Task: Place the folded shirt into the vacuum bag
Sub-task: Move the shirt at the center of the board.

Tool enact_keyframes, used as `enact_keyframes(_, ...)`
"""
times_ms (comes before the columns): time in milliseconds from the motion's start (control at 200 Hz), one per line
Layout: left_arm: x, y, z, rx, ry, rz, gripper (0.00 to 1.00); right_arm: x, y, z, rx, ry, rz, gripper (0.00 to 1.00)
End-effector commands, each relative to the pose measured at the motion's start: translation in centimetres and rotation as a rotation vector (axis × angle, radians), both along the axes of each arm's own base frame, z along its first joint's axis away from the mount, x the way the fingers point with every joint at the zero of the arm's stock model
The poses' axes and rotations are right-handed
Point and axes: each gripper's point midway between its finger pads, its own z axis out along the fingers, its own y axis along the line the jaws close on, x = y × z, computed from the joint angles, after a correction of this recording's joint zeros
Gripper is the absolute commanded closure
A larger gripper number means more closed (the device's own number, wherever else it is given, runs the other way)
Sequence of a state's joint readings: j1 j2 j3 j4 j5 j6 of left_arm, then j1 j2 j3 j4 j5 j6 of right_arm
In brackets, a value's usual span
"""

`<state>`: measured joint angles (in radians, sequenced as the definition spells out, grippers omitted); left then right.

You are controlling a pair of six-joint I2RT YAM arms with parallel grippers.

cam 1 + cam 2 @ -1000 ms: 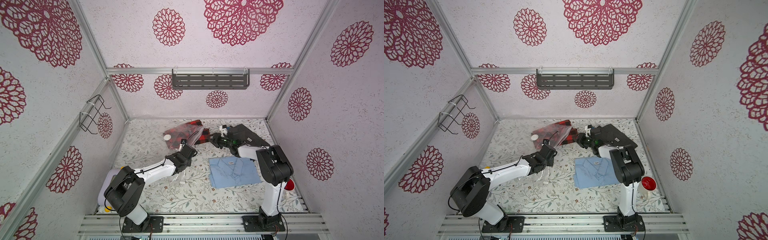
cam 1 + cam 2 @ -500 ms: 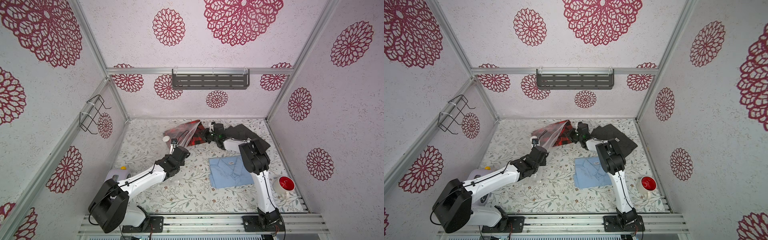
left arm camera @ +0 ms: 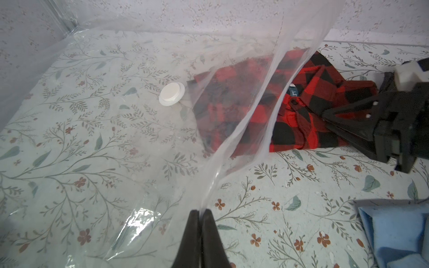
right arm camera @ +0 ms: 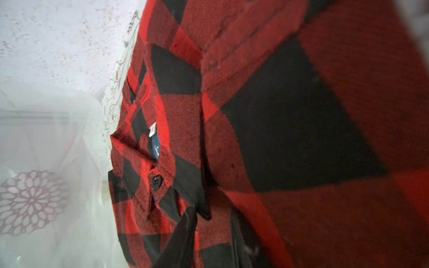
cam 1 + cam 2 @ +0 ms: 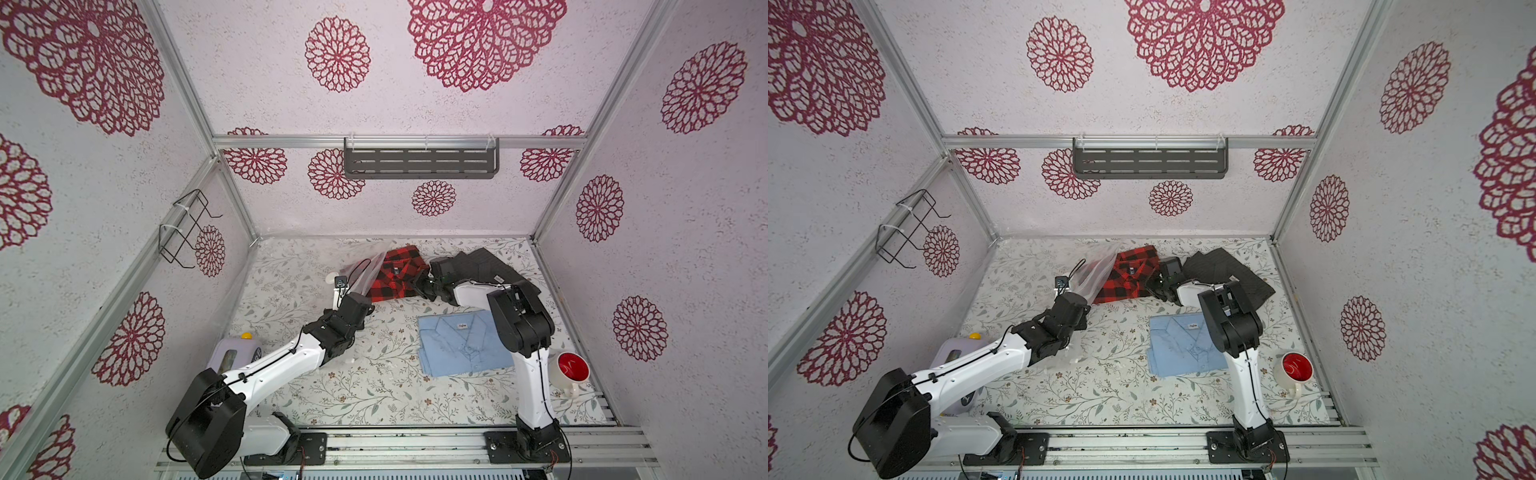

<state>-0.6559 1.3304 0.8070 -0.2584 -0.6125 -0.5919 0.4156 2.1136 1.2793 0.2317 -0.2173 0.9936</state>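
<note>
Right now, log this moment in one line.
left gripper: shut on vacuum bag | right gripper: partly open at plaid shirt | shirt: partly inside bag

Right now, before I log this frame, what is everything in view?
vacuum bag: one, clear, far left of the table, top layer lifted
valve: one, white, on the bag
plaid shirt: one, red and black, far centre, partly inside the bag's mouth
dark grey shirt: one, folded, far right
light blue shirt: one, folded, near right
mug: one, white with red inside, near right edge
device: one, lilac with yellow button, near left
shelf: one, grey, back wall
wire rack: one, black, left wall
left gripper: shut on the bag's edge
right gripper: partly open at the plaid shirt's edge
</note>
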Motion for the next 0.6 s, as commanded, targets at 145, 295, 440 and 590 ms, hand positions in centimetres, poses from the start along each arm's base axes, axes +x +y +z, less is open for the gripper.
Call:
enact_keyframes(145, 0.2, 0.4, 0.8, -0.019, -0.034, 0.021, 1.00, -4.7, -11.9, -1.2, -0.064, 0.017, -0.185, 0.69)
enact_keyframes(295, 0.3, 0.4, 0.8, -0.018, -0.034, 0.019, 1.00, -6.9, -16.1, -0.7, -0.056, 0.006, -0.251, 0.69)
enact_keyframes(440, 0.3, 0.3, 0.5, -0.012, -0.029, 0.017, 1.00, -7.1, -15.9, 3.1, -0.036, -0.102, -0.211, 0.68)
enact_keyframes(590, 0.4, 0.3, 0.4, -0.010, -0.027, 0.017, 1.00, -6.4, -11.2, 7.7, 0.000, -0.215, -0.031, 0.64)
